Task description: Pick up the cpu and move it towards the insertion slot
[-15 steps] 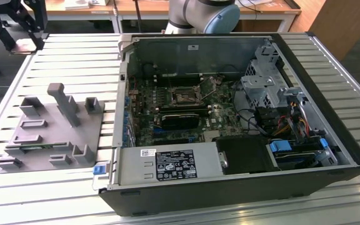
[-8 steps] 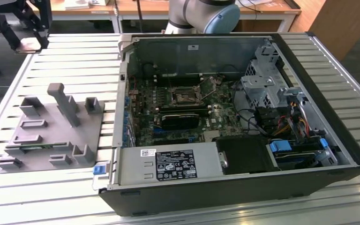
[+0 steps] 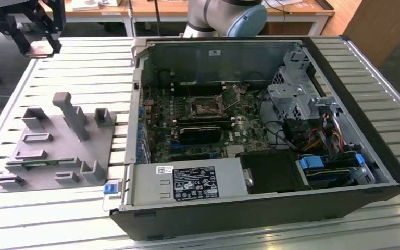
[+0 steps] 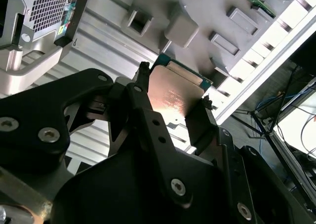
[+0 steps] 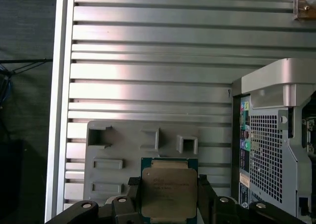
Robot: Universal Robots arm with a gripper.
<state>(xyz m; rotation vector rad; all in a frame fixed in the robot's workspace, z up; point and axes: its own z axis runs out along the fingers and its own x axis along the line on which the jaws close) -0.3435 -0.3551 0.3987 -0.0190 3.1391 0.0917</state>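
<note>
- Jaws of the black two-fingered gripper (image 3: pixel 41 48) are seen in the exterior view clamped on the small flat square cpu with a silvery metal top (image 3: pixel 41 50), which is held in the air at the far corner on the exterior view's left.
- A grey plastic fixture with upright posts (image 3: pixel 58 140) is laid on the slatted aluminium table (image 3: pixel 75 73). To the exterior view's right of it, an open black computer case (image 3: pixel 255 221) is placed on its side. The square black-framed insertion slot (image 3: pixel 203 107) is seen on the board inside, well apart from the cpu. Wooden desks (image 3: pixel 172 6) are seen behind the table.
- In the second wrist view, the black fingers (image 4: pixel 196 119) are pressed against two opposite edges of the cpu, with the fixture seen beyond it.
- In the first wrist view, the cpu is gripped top-up over the fixture, the case's perforated side is seen beside it, and a dark floor (image 5: pixel 24 86) is seen past the table's edge.
</note>
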